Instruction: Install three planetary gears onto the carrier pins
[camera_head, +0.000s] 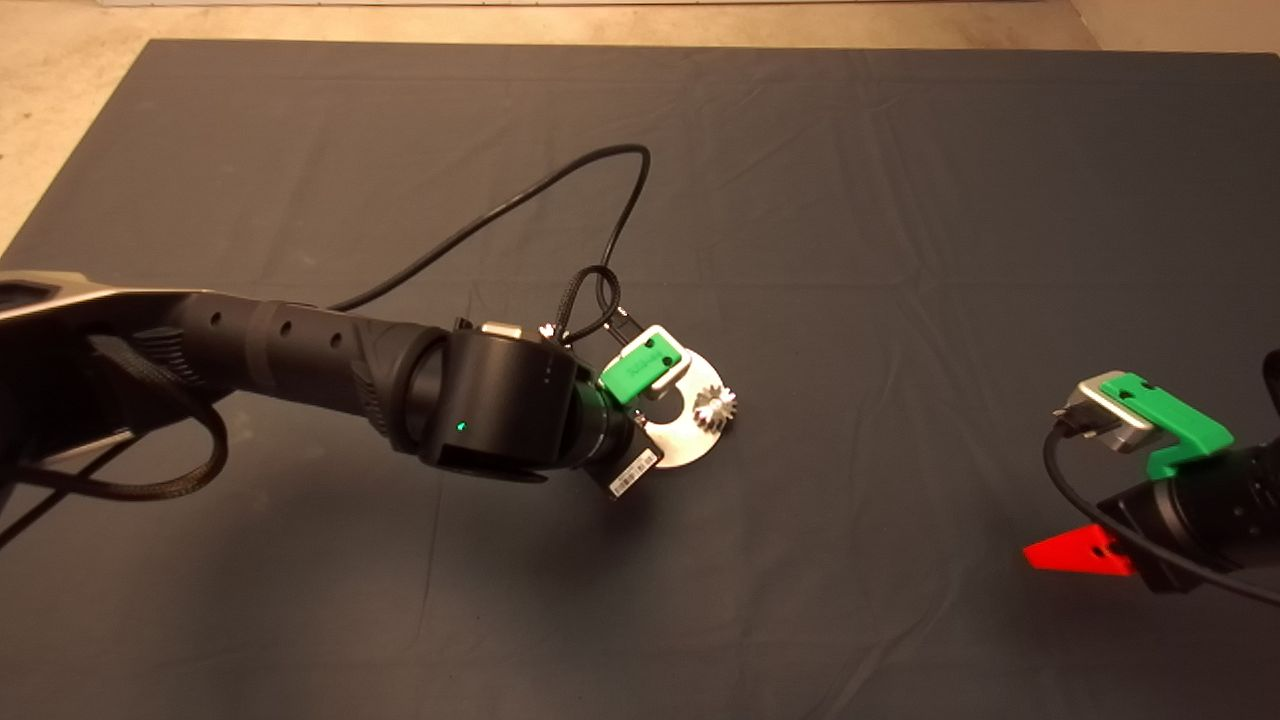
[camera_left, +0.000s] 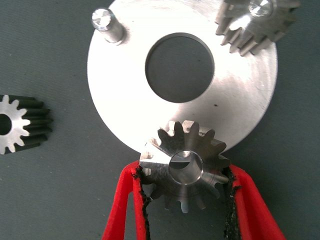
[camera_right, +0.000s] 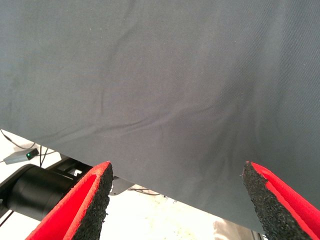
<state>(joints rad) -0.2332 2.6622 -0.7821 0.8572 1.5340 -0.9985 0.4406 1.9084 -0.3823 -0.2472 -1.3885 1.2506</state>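
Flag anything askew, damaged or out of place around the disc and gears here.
The small silvery toothed metal gear in the left claw sits tilted over the flat round silver disc's rim, not square on a pin. The claw's black pads look frayed. Another gear lies off-disc on the mat.

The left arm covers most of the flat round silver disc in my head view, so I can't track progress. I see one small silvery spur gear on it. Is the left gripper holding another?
Observer: Yes. The left gripper is shut on a second silvery spur gear, with a black pad on either side, at the silver disc's rim. No pin is through its hole.
Operator: Is there a third gear anywhere?
Observer: Yes. A loose gear lies on the dark mat beside the disc, apart from it.
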